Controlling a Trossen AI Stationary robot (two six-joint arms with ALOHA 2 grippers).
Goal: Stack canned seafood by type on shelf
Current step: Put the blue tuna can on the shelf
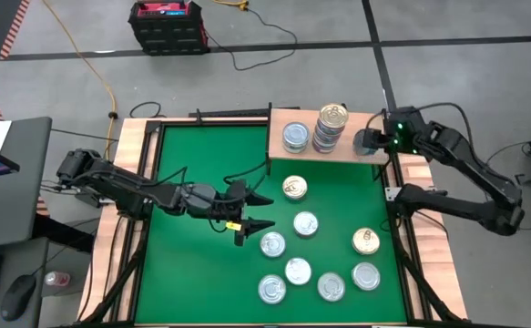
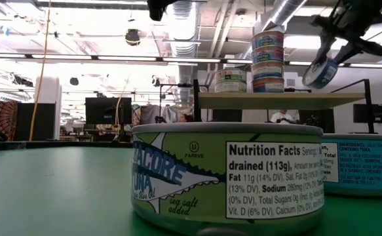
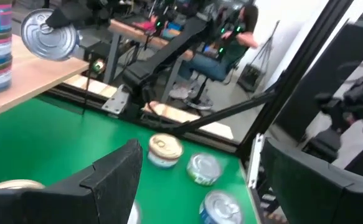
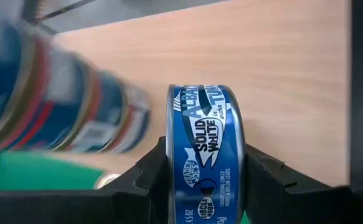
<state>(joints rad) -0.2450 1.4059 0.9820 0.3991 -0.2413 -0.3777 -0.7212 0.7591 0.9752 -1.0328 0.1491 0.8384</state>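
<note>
The shelf [image 1: 324,150] stands at the table's far edge. On it are one can [image 1: 295,137] and a stack of cans [image 1: 331,126]. My right gripper [image 1: 372,141] hovers over the shelf's right end, shut on a blue-labelled can [image 4: 206,137], beside the stack [image 2: 268,59]. Several more cans lie flat on the green table, among them a gold-lidded one [image 1: 294,188] and silver ones [image 1: 305,223] [image 1: 272,243]. My left gripper [image 1: 251,214] hangs open above the table's middle, just left of these cans, with nothing between its fingers [image 3: 116,174]. My right gripper pinches the can between its two fingers, one on each flat face [image 4: 169,155], so the blue side label faces the wrist camera. The fingers slant down from above. The can is on edge, tilted, and lifted clear above the shelf board [image 2: 322,71].
Two further gold and silver cans [image 1: 366,240] [image 1: 366,275] lie near the table's right edge, others [image 1: 298,271] [image 1: 271,290] near the front. A green-labelled can [image 2: 227,177] sits right in front of the low camera. The shelf's right end [image 4: 281,56] is bare wood.
</note>
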